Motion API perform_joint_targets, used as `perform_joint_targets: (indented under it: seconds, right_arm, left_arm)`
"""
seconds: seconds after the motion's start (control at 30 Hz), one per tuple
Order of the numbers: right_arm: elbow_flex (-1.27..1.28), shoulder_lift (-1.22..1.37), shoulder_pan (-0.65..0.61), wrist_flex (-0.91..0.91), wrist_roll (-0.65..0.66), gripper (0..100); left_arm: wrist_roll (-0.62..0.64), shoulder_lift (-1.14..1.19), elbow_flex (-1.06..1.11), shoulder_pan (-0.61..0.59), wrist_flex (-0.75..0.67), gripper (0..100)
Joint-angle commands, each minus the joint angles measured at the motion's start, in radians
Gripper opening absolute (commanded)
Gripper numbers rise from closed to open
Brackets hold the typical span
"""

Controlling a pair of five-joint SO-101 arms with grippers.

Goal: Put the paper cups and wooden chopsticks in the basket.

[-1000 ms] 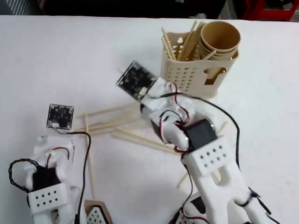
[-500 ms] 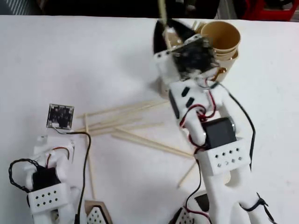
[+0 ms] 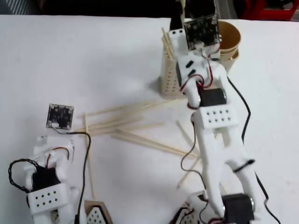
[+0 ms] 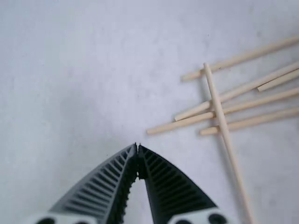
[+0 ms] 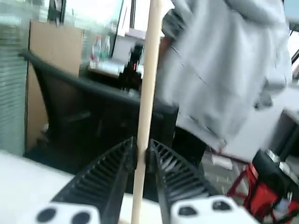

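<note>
A white table (image 3: pixel 70 51) is seen from above, its matte top faintly mottled, and past its far edge a dark strip of room is glimpsed with a red object (image 3: pixel 273 9) — its kind cannot be told — at one corner. From the right wrist view, a black office chair (image 5: pixel 79 100) is shown just beyond the table's edge, with a brown cardboard panel (image 5: pixel 46 51) standing behind it and a cluttered desk (image 5: pixel 105 67) farther back under bright windows (image 5: pixel 93 9). Red frames or crates (image 5: pixel 266 200) — blurred — are seen low on the floor of the room.
</note>
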Motion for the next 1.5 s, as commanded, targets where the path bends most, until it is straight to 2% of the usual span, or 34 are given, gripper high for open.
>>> perform_joint_targets:
  seconds: [0.0, 0.13, 0.23, 0.5, 0.73, 0.83, 0.93, 1.03, 1.17, 1.37, 1.47]
  right_arm:
    - [-0.049, 0.024, 0.012, -0.022, -0.009, 1.9]
    - [-0.061, 0.001, 0.013, 0.044, -0.009, 8.0]
    - [-0.072, -0.064, 0.008, 0.159, -0.009, 13.5]
    - [-0.064, -0.283, -0.054, 0.611, -0.003, 14.0]
    - [-0.051, -0.321, -0.168, 1.03, 0.006, 14.0]
    - [0.021, -0.321, -0.245, 1.136, 0.124, 13.9]
    - [0.15, -0.321, -0.332, 1.171, 0.261, 13.8]
    - [0.27, -0.321, -0.384, 1.164, 0.328, 14.1]
    - [0.39, -0.32, -0.404, 1.101, 0.339, 15.3]
    - [0.539, -0.32, -0.406, 1.012, 0.339, 28.9]
    - [0.58, -0.32, -0.437, 0.986, 0.339, 28.6]
  left_arm:
    - [-0.011, -0.013, -0.005, -0.005, -0.021, 2]
    - [-0.011, -0.013, -0.005, -0.004, -0.021, 2]
    - [-0.011, -0.013, -0.005, -0.004, -0.021, 2]
    - [-0.011, -0.013, -0.005, -0.004, -0.021, 2]
    - [-0.011, -0.013, -0.005, -0.004, -0.021, 2]
    - [-0.011, -0.013, -0.005, -0.004, -0.021, 2]
    - [-0.011, -0.013, -0.005, -0.004, -0.021, 2]
    - [-0.011, -0.013, -0.005, -0.004, -0.021, 2]
    - [-0.011, -0.013, -0.005, -0.004, -0.021, 2]
    - [-0.011, -0.013, -0.005, -0.004, -0.021, 2]
    - [-0.011, -0.013, -0.005, -0.002, -0.021, 2]
